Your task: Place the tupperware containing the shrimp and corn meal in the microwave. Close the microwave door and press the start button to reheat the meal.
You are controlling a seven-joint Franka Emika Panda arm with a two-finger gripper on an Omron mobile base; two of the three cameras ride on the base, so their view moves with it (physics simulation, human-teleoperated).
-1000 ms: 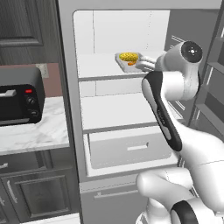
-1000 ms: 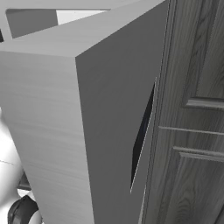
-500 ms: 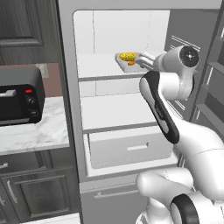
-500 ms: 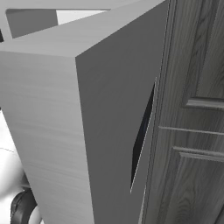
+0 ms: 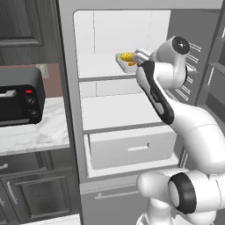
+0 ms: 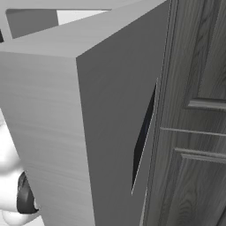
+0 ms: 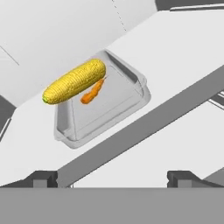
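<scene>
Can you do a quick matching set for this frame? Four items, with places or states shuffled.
Items:
1. tupperware
2. corn cob
3. toaster oven
4. end effector

Places/states:
A. on the marble counter, left of the fridge
B. open, short of the tray, holding nothing
C. on the upper fridge shelf
D. lying in the tray beside the orange shrimp

Pairs: 1-C, 2-D, 3-A, 4-B

Grey shelf edge [image 7: 144, 127] crosses before the tupperware [image 7: 127, 94] (room above it).
</scene>
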